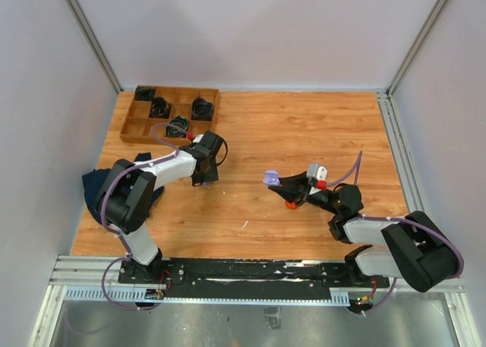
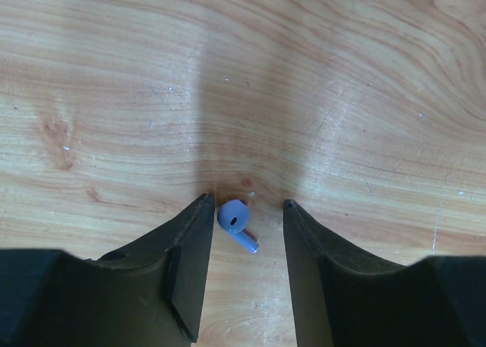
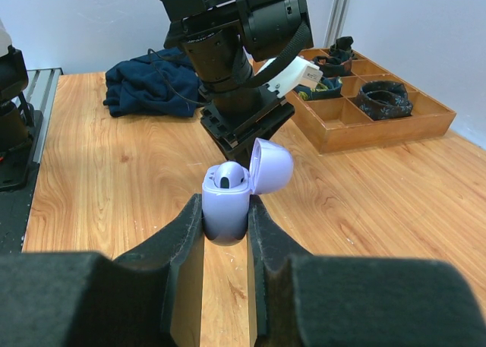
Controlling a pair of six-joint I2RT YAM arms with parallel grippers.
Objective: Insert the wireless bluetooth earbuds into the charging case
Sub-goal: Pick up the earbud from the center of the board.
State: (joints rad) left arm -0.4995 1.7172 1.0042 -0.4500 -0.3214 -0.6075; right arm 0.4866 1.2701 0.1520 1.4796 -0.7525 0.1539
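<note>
Left gripper (image 2: pixel 247 202) straddles the lavender earbud (image 2: pixel 234 215); right gripper (image 3: pixel 225 207) grips the open charging case (image 3: pixel 227 224).

The left jaws stand apart, with the earbud lying on the wood-grain table (image 2: pixel 304 74) between them, nearer one finger than the other and not yet pinched. The right jaws are clamped on the case body, its flip lid (image 3: pixel 271 163) tipped back and a second bud (image 3: pixel 228 178) seemingly seated inside. To pinch well, I would centre the jaws first, then close gently on the rounded head rather than the thin stem. Glossy plastic in so small and bulbous a shape will likely roll or squirt sideways under an off-centre squeeze. The case looks equally slick, a rounded pebble.
</note>
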